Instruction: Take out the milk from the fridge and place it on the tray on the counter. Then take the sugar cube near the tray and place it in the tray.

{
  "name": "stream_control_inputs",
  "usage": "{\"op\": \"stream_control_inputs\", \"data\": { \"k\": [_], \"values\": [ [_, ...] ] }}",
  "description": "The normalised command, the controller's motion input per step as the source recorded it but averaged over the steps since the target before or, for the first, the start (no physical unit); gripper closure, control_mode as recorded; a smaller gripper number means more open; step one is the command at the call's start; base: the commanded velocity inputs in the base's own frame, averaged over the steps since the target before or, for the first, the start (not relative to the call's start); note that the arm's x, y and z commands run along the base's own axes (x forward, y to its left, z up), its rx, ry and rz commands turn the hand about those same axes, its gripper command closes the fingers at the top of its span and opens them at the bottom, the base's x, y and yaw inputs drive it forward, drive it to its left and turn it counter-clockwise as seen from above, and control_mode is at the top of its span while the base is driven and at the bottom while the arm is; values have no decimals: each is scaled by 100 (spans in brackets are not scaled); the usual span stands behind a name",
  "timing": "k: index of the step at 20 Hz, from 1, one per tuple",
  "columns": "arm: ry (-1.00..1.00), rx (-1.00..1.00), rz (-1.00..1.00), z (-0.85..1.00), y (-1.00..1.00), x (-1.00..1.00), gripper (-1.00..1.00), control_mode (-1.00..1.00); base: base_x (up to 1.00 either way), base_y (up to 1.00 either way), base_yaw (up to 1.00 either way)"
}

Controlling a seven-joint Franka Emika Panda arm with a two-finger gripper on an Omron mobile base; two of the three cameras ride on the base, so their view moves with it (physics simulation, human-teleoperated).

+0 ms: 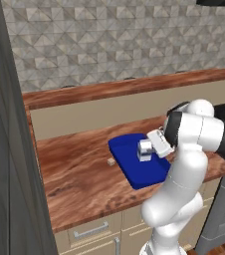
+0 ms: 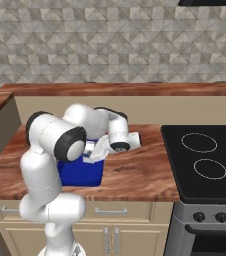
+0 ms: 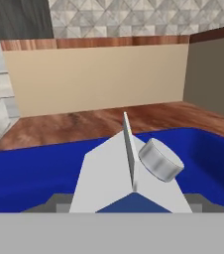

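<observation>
Right under my hand the milk stands upright in the blue tray, my fingers pinching its sides. If I let go carelessly and lift crooked, I judge it could tip. Farther along the desk, the sugar cube waits just beside the tray.
</observation>
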Motion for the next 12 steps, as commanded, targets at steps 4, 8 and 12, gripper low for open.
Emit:
{"op": "stream_control_inputs", "data": {
  "k": [4, 8, 12],
  "values": [
    [0, -1, 0, -37, 0, 26, 100, -100, 0, 0, 0],
    [0, -3, 0, -39, 0, 21, 100, -100, 0, 0, 0],
    [0, -2, 0, -34, 0, 12, 100, -100, 0, 0, 0]
  ]
}}
